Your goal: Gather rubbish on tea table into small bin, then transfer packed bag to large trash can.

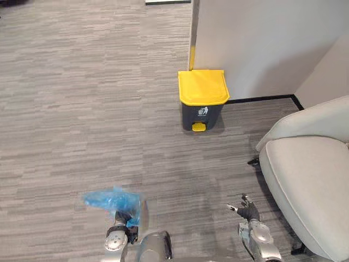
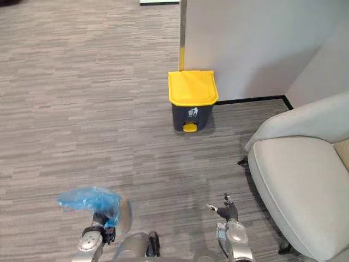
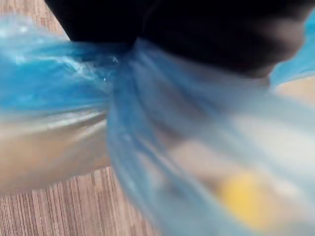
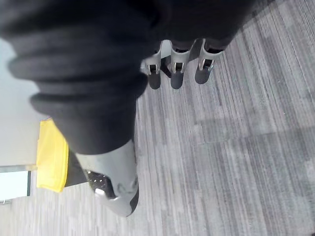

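My left hand [image 1: 125, 233] sits low at the near edge of the head views, with the blue plastic bag [image 1: 112, 201] bunched right against it and spreading away over the floor [image 1: 76, 109]. In the left wrist view the bag's film gathers into a twisted neck just under the dark cover, and something yellow shows through it, too blurred to name. The bag covers the hand, so I cannot tell how it is gripping.

My right hand [image 1: 248, 212] hangs near the lower right, just beside the pale armchair [image 1: 311, 180] but not touching it. In its wrist view the fingers [image 4: 177, 73] point down, spread wide open, with nothing in them.

The large trash can [image 1: 203, 103] stands ahead on the floor, against the foot of the white wall [image 1: 262, 43] by its corner. Its body is dark grey, its yellow lid [image 1: 203, 86] is down, and a yellow pedal [image 1: 199, 126] shows at its base. It is well apart from the bag and from both hands.
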Robot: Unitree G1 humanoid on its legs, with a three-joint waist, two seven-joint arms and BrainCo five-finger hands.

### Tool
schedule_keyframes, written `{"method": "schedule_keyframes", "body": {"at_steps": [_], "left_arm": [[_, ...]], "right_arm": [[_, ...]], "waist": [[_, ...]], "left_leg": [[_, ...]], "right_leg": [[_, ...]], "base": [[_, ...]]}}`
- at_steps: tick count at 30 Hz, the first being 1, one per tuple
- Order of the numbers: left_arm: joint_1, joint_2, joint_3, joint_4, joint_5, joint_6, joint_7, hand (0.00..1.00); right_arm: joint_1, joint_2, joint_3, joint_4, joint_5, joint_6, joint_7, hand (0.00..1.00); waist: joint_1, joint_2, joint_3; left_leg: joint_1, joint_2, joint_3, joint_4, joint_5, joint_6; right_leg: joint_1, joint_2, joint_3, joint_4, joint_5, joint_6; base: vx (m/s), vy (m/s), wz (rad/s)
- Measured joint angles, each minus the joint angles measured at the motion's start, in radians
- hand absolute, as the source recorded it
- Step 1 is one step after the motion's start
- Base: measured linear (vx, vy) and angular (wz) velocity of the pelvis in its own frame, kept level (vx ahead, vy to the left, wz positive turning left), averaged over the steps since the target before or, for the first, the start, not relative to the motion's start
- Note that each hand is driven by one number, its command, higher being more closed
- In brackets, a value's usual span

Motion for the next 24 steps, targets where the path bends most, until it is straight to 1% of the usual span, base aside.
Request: {"method": "schedule_keyframes", "body": {"at_steps": [1, 2, 3, 4, 5, 6, 7, 8, 9, 10, 11, 12, 13, 14, 15, 16, 17, 18, 19, 20, 21, 22, 23, 24], "left_arm": [[0.006, 0.014, -0.013, 0.0, -0.002, 0.001, 0.002, 1.0], [0.006, 0.016, -0.014, -0.001, -0.003, 0.001, 0.002, 1.0], [0.004, 0.023, -0.013, -0.004, -0.008, 0.001, 0.005, 1.0], [0.003, 0.028, -0.013, -0.01, -0.008, 0.001, 0.007, 1.0], [0.003, 0.027, -0.013, -0.016, -0.009, 0.001, 0.009, 1.0], [0.0, 0.025, -0.013, -0.028, -0.009, 0.0, 0.014, 1.0], [-0.004, 0.028, -0.012, -0.03, -0.009, -0.001, 0.018, 1.0], [-0.017, 0.037, -0.01, -0.011, -0.011, -0.001, 0.019, 1.0], [-0.019, 0.045, -0.011, 0.009, -0.019, -0.003, 0.018, 1.0], [-0.034, 0.033, -0.013, 0.035, -0.02, 0.0, 0.017, 1.0], [-0.039, 0.024, -0.011, 0.045, -0.02, 0.0, 0.017, 1.0], [-0.041, 0.024, -0.01, 0.045, -0.02, -0.002, 0.018, 1.0], [-0.048, 0.02, -0.012, 0.045, -0.02, -0.001, 0.017, 1.0], [-0.066, 0.003, -0.009, 0.043, -0.02, -0.001, 0.017, 1.0], [-0.07, -0.017, -0.01, 0.034, -0.02, -0.001, 0.016, 1.0], [-0.068, -0.026, -0.011, 0.023, -0.021, -0.002, 0.014, 1.0], [-0.053, -0.038, -0.011, -0.008, -0.021, -0.004, 0.013, 1.0], [-0.043, -0.042, -0.011, -0.022, -0.022, -0.004, 0.007, 1.0], [-0.038, -0.043, -0.012, -0.027, -0.024, -0.005, 0.0, 1.0], [-0.037, -0.043, -0.012, -0.027, -0.027, -0.004, -0.002, 1.0], [-0.026, -0.043, -0.012, -0.026, -0.027, -0.003, -0.002, 1.0], [-0.019, -0.043, -0.011, -0.026, -0.027, -0.003, -0.002, 1.0], [-0.015, -0.043, -0.01, -0.021, -0.027, -0.002, -0.002, 1.0], [-0.015, -0.042, -0.009, -0.02, -0.028, -0.002, -0.002, 1.0]], "right_arm": [[0.004, 0.001, 0.001, 0.023, -0.008, 0.001, 0.0, 0.0], [0.005, 0.001, 0.001, 0.027, -0.009, 0.001, 0.0, 0.0], [0.011, 0.002, 0.001, 0.03, -0.011, 0.002, 0.0, 0.0], [0.013, 0.003, 0.001, 0.03, -0.018, 0.003, 0.001, 0.0], [0.012, 0.003, 0.001, 0.03, -0.019, 0.003, 0.001, 0.0], [0.008, 0.001, 0.001, 0.029, -0.02, 0.003, 0.001, 0.0], [0.005, 0.001, 0.003, 0.029, -0.02, 0.002, 0.001, 0.0], [0.007, 0.0, 0.008, 0.036, -0.02, 0.002, 0.002, 0.0], [0.02, -0.006, 0.008, 0.054, -0.02, 0.0, 0.001, 0.0], [0.014, -0.025, 0.005, 0.074, -0.02, 0.001, 0.001, 0.0], [0.004, -0.043, 0.0, 0.088, -0.02, 0.004, 0.0, 0.0], [-0.003, -0.044, -0.002, 0.087, -0.02, 0.004, 0.0, 0.0], [-0.002, -0.046, -0.003, 0.085, -0.02, 0.004, 0.0, 0.0], [0.012, -0.048, -0.008, 0.083, -0.02, 0.006, -0.001, 0.0], [0.036, -0.038, -0.003, 0.061, -0.019, 0.008, -0.001, 0.0], [0.046, -0.025, 0.0, 0.039, -0.018, 0.007, 0.0, 0.0], [0.061, -0.019, -0.001, 0.01, -0.017, 0.005, -0.001, 0.0], [0.06, -0.015, -0.001, 0.0, -0.017, 0.004, -0.001, 0.0], [0.056, -0.012, -0.001, -0.004, -0.016, 0.004, -0.001, 0.0], [0.046, -0.01, -0.003, -0.007, -0.016, 0.004, -0.002, 0.0], [0.046, -0.01, -0.004, -0.006, -0.016, 0.006, -0.003, 0.0], [0.047, -0.011, -0.004, -0.006, -0.016, 0.006, -0.003, 0.0], [0.044, -0.01, -0.014, 0.002, -0.015, 0.007, -0.003, 0.0], [0.035, -0.009, -0.027, 0.02, -0.015, 0.007, -0.005, 0.0]], "waist": [[-0.015, -0.001, 0.0], [-0.019, -0.001, 0.0], [-0.029, 0.0, 0.001], [-0.032, 0.006, 0.005], [-0.035, 0.011, 0.007], [-0.041, 0.012, 0.008], [-0.043, 0.023, 0.014], [-0.047, 0.013, 0.009], [-0.058, -0.006, 0.0], [-0.059, 0.019, 0.0], [-0.051, 0.037, -0.009], [-0.053, 0.04, -0.009], [-0.06, 0.045, -0.007], [-0.064, 0.051, -0.003], [-0.057, 0.052, 0.0], [-0.05, 0.051, 0.002], [-0.042, 0.05, 0.005], [-0.032, 0.048, 0.004], [-0.022, 0.043, 0.005], [-0.022, 0.046, 0.005], [-0.016, 0.046, 0.006], [-0.012, 0.047, 0.007], [0.002, 0.048, 0.008], [0.007, 0.047, 0.008]], "left_leg": [[0.05, -0.006, 0.009, -0.013, -0.016, 0.013], [0.059, -0.006, 0.01, -0.013, -0.021, 0.018], [0.094, -0.003, 0.009, -0.019, -0.041, 0.018], [0.136, 0.002, 0.011, -0.042, -0.051, 0.011], [0.155, 0.009, 0.013, -0.053, -0.054, 0.006], [0.18, 0.025, 0.013, -0.066, -0.062, -0.008], [0.201, 0.037, 0.013, -0.077, -0.066, -0.015], [0.231, 0.047, 0.004, -0.086, -0.067, -0.025], [0.248, 0.031, -0.039, -0.086, -0.074, -0.052], [0.259, 0.054, -0.064, -0.087, -0.077, -0.056], [0.252, 0.073, -0.1, -0.08, -0.051, -0.072], [0.246, 0.079, -0.119, -0.063, -0.015, -0.099], [0.236, 0.087, -0.13, -0.034, 0.006, -0.114], [0.203, 0.111, -0.15, 0.086, 0.054, -0.111], [0.147, 0.151, -0.155, 0.27, 0.13, -0.107], [0.115, 0.175, -0.147, 0.367, 0.124, -0.103], [0.056, 0.208, -0.124, 0.514, 0.106, -0.075], [0.013, 0.219, -0.103, 0.57, 0.095, -0.057], [-0.032, 0.225, -0.082, 0.59, 0.087, -0.044], [-0.098, 0.222, -0.071, 0.569, 0.079, -0.032], [-0.138, 0.209, -0.054, 0.504, 0.075, -0.025], [-0.152, 0.19, -0.054, 0.455, 0.074, -0.024], [-0.169, 0.155, -0.056, 0.321, 0.075, -0.028], [-0.17, 0.123, -0.061, 0.193, 0.084, -0.042]], "right_leg": [[-0.082, -0.013, -0.008, 0.192, 0.032, 0.036], [-0.096, -0.013, -0.014, 0.221, 0.025, 0.023], [-0.153, -0.009, -0.042, 0.307, -0.01, -0.039], [-0.209, 0.007, -0.077, 0.328, -0.045, -0.094], [-0.238, 0.018, -0.101, 0.319, -0.06, -0.12], [-0.284, 0.038, -0.14, 0.286, -0.076, -0.146], [-0.329, 0.055, -0.169, 0.233, -0.076, -0.154], [-0.349, 0.084, -0.188, 0.057, -0.036, -0.157], [-0.333, 0.099, -0.191, -0.096, 0.13, -0.228], [-0.321, 0.11, -0.2, -0.085, 0.123, -0.232], [-0.321, 0.136, -0.203, -0.087, 0.098, -0.247], [-0.317, 0.138, -0.208, -0.083, 0.068, -0.255], [-0.3, 0.14, -0.222, -0.087, 0.055, -0.26], [-0.239, 0.149, -0.245, -0.121, 0.043, -0.268], [-0.148, 0.165, -0.255, -0.184, 0.039, -0.274], [-0.105, 0.174, -0.254, -0.212, 0.037, -0.277], [-0.038, 0.189, -0.248, -0.256, 0.03, -0.288], [-0.003, 0.195, -0.236, -0.277, 0.022, -0.295], [0.02, 0.198, -0.223, -0.298, 0.012, -0.297], [0.049, 0.199, -0.217, -0.327, 0.009, -0.293], [0.079, 0.197, -0.201, -0.353, 0.007, -0.289], [0.09, 0.194, -0.192, -0.364, 0.005, -0.285], [0.109, 0.184, -0.171, -0.379, 0.013, -0.264], [0.121, 0.173, -0.161, -0.388, 0.006, -0.245]], "base": [[0.33, 0.035, -0.24], [0.37, -0.018, -0.01], [0.39, -0.063, -0.02], [0.4, -0.084, -0.02], [0.41, -0.123, -0.03], [0.34, -0.123, 0.02], [0.44, -0.179, 0.13], [0.47, -0.203, 0.37], [0.48, -0.205, 0.38], [0.56, -0.226, 0.09], [0.45, -0.182, -0.18], [0.52, -0.229, -0.1], [0.42, -0.217, 0.28], [0.48, -0.251, 0.39], [0.38, -0.193, 0.28], [0.32, -0.144, -0.02], [0.22, -0.079, -0.25], [0.27, -0.056, -0.38], [0.24, 0.003, -0.31], [0.29, 0.054, -0.3], [0.25, 0.083, -0.23], [0.28, 0.135, -0.39], [0.3, 0.184, -0.39], [0.37, 0.249, -0.41]]}}
